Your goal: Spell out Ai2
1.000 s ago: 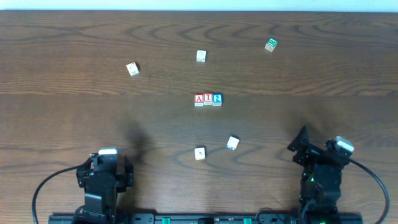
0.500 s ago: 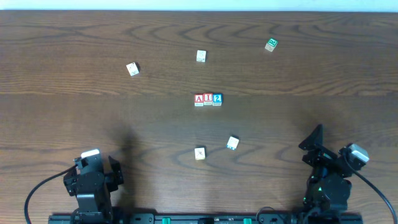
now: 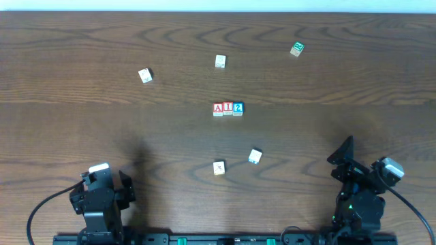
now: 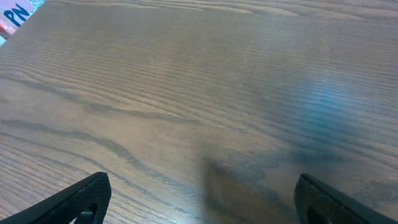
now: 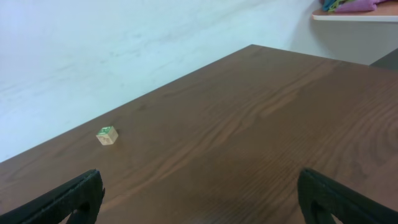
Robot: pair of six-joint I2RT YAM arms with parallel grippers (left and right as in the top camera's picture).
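Three small pale cubes stand side by side in a row at the table's middle in the overhead view: a red A (image 3: 218, 109), a red I (image 3: 227, 108) and a blue 2 (image 3: 238, 108), touching each other. My left gripper (image 4: 202, 196) is far from them at the near left edge, open, with only bare wood between its fingers. At the near right edge my right gripper (image 5: 199, 190) is open and empty too; one dark finger (image 3: 344, 150) shows from overhead. Neither wrist view shows the row.
A green-marked cube (image 3: 296, 48) lies at the back right, also seen in the right wrist view (image 5: 107, 135). Pale cubes with faint marks lie at the back (image 3: 220, 62), the back left (image 3: 145, 75) and in front of the row (image 3: 219, 167) (image 3: 255, 156).
Both arms shifted a little sideways, the left one leftward and the right one rightward, then held still. The cubes have not moved.
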